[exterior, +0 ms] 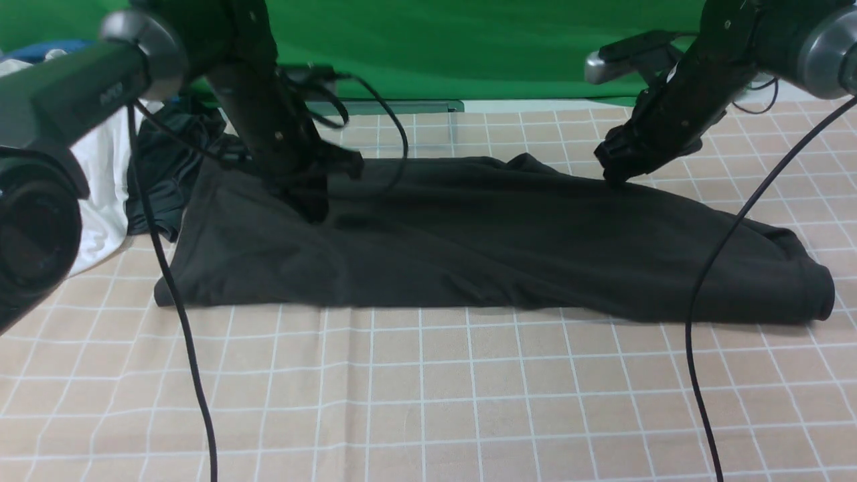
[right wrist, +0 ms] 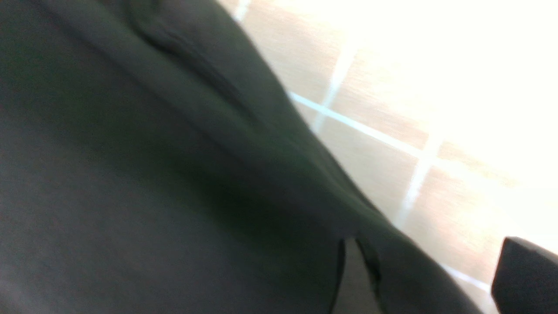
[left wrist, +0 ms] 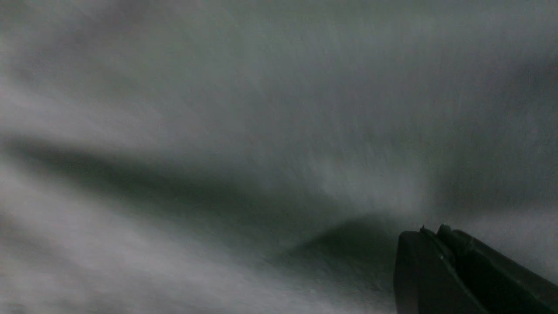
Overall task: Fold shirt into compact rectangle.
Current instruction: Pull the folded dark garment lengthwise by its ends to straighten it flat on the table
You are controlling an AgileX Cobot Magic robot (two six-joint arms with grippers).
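My left pincer point(exterior: 311, 204) closed, on the shirt point(exterior: 469, 248) at 10 o'clock; right pincer point(exterior: 612, 175) apart at its 2 o'clock edge. Shirt lies spread across the table point(exterior: 428, 388). Judged soft, light, limp: I'd pinch both layers at the far corners.

The near strip of the table point(exterior: 428, 402) is lying open, though 2 cables are hanging across it, the left cable point(exterior: 184, 335) and the right cable point(exterior: 687, 335). The shirt point(exterior: 469, 248) is spreading across the middle. A clothes pile point(exterior: 107, 187) is crowding the far left. Behind the shirt, bare table is showing between the left arm point(exterior: 261, 114) and right arm point(exterior: 676, 107).
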